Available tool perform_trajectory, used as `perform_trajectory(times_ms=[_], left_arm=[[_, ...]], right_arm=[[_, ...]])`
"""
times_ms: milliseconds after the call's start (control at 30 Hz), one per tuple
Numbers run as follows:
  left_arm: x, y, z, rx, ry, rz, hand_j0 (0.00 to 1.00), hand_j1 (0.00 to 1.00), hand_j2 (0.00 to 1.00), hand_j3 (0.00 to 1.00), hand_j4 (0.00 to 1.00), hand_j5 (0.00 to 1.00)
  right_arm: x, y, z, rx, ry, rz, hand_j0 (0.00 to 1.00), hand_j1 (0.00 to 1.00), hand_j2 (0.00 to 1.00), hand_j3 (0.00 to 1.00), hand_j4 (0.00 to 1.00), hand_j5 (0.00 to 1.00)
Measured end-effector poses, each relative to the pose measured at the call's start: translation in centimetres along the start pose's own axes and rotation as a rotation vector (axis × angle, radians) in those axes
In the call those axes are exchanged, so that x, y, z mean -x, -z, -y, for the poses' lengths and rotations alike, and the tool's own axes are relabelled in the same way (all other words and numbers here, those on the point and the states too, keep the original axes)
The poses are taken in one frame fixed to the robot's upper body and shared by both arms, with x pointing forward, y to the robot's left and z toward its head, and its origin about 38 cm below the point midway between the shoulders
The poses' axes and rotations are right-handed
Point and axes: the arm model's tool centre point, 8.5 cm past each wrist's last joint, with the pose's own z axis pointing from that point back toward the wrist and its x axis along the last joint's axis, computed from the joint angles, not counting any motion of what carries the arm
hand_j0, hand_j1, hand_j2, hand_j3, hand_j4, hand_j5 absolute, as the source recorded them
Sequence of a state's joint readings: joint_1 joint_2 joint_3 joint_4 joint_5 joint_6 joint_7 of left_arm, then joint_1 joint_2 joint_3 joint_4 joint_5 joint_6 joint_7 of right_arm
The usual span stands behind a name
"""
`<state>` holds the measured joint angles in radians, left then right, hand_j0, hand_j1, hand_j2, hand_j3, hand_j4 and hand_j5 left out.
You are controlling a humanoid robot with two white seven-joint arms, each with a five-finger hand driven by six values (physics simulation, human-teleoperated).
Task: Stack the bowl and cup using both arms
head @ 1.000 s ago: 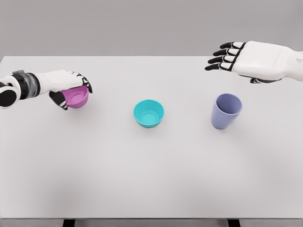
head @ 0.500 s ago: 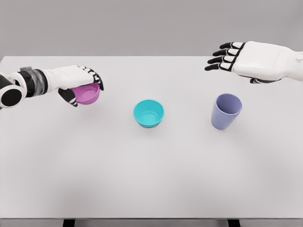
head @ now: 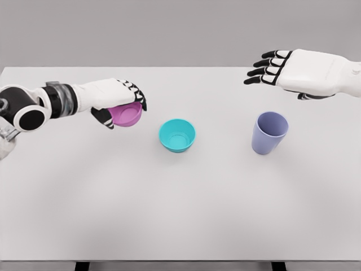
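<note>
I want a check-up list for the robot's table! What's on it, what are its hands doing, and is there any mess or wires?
Surface: white table, bare apart from three items.
Job's things: pink bowl gripped by the left robot hand; teal bowl upright at centre; lavender cup upright to its right.
Clutter: nothing seen.
Hands: left curled round the pink bowl; right robot hand open, above the table behind the cup.
Cables: nothing seen.
Surroundings: plain grey wall.

One head camera looks steeply down over the white table (head: 180, 214).
</note>
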<state>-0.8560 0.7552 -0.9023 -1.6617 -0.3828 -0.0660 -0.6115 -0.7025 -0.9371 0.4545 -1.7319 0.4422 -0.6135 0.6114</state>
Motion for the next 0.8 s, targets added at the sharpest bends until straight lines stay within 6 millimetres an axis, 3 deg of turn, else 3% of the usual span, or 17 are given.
perform_trajectory(times_ms=[800], left_arm=[[-6.8,4.5,-1.3,-0.044,0.029,0.169,0.71,0.71,0.71,0.71,0.71,0.71]], right_arm=[[0.0,0.0,0.0,0.003,0.0,0.0,1.0,1.0,1.0,1.0,1.0,1.0]])
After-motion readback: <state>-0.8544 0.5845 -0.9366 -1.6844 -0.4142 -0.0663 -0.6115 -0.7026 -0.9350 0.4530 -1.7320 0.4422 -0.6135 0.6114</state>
